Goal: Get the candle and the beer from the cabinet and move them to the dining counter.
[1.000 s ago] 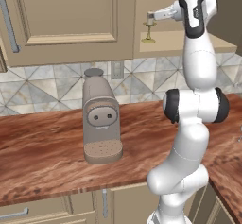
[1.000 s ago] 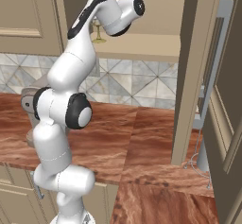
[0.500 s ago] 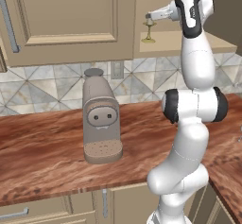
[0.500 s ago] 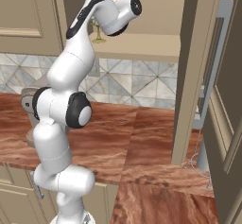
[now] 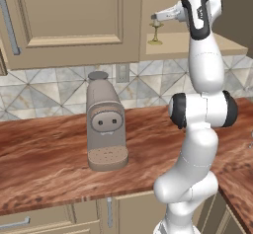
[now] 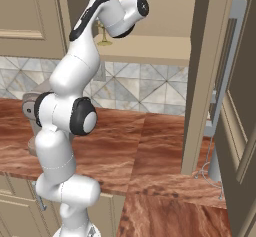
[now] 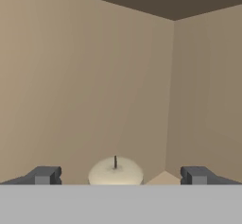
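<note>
The candle (image 5: pixel 155 33), a white stick in a small brass holder, stands on the shelf of the open beige cabinet (image 5: pixel 197 45). My gripper (image 5: pixel 155 19) is up at the candle's top, open, one finger on each side. In the hand view the candle's white top and wick (image 7: pixel 116 171) sit midway between the two dark fingertips (image 7: pixel 45 175), with a wide gap on both sides. From the right, the holder's foot (image 6: pixel 104 41) peeks out behind my forearm. The beer and the dining counter are out of view.
A grey-brown coffee machine (image 5: pixel 105 124) stands on the wood-grain counter (image 5: pixel 44 164) below the cabinet, against the tiled backsplash. The cabinet's open door (image 6: pixel 235 86) juts out at the right. A closed cabinet door (image 5: pixel 69 16) hangs left of the shelf.
The hand has edged slightly further in toward the candle. The jaws have stayed open and the candle has not moved.
</note>
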Available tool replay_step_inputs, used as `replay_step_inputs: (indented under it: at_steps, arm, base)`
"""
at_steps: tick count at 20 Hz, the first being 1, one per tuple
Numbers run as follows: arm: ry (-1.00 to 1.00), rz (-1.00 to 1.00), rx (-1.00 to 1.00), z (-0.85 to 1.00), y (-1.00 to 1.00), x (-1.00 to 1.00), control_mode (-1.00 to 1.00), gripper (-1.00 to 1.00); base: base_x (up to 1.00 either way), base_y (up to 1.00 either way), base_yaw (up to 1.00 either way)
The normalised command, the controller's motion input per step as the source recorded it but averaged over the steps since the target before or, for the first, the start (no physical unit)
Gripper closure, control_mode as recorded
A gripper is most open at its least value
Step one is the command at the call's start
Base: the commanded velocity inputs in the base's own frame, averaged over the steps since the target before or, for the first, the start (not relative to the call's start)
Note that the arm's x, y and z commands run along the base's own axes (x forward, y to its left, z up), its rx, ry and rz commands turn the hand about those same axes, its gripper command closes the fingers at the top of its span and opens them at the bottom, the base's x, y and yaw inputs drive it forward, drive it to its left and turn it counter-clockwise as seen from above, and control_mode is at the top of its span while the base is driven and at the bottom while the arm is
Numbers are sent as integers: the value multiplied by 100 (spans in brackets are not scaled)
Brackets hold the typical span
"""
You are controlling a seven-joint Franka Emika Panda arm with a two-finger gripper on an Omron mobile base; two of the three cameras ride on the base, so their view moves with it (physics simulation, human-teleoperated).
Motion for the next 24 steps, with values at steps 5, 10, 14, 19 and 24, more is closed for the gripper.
replay_step_inputs:
  at_steps: [5, 10, 14, 19, 24]
  arm:
    - [0, 0, 0, 0, 0, 0, -100, -100]
    - [0, 0, 0, 0, 0, 0, -100, -100]
    - [0, 0, 0, 0, 0, 0, -100, 100]
    - [0, 0, 0, 0, 0, 0, -100, 100]
    - [0, 0, 0, 0, 0, 0, -100, 100]
  base:
    - [0, 0, 0]
    - [0, 0, 0]
    - [0, 0, 0]
    - [0, 0, 0]
    - [0, 0, 0]
